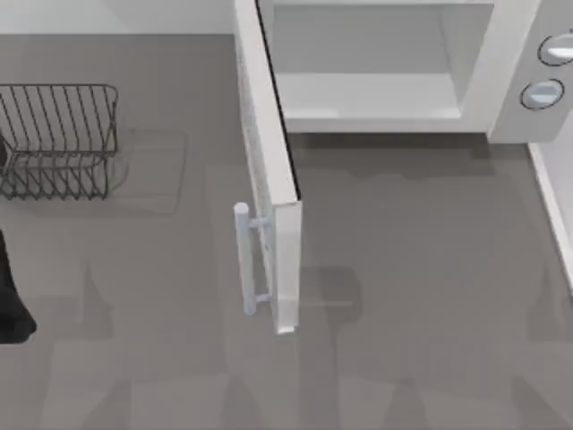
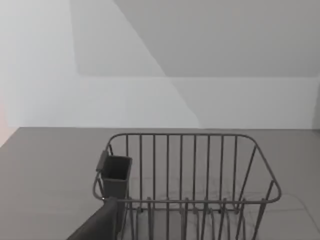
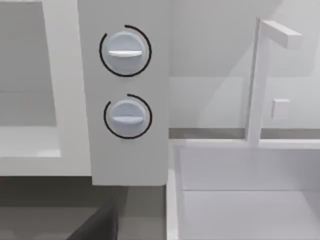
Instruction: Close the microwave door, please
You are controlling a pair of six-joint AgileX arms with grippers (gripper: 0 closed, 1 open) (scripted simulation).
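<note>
One wire rack [image 1: 58, 139] stood at the far left of the grey desk [image 1: 421, 296]; the left wrist view showed one small dark cup [image 2: 115, 175] clipped to it. The left arm [image 1: 11, 300] sat at the left edge, its jaws' state cannot be told. One microwave door [image 1: 269, 170] stood open, projecting toward the near side, with one bar handle [image 1: 243, 260] on its left face. One microwave body [image 1: 403, 72] at far centre-right carried two knobs [image 3: 125, 50].
</note>
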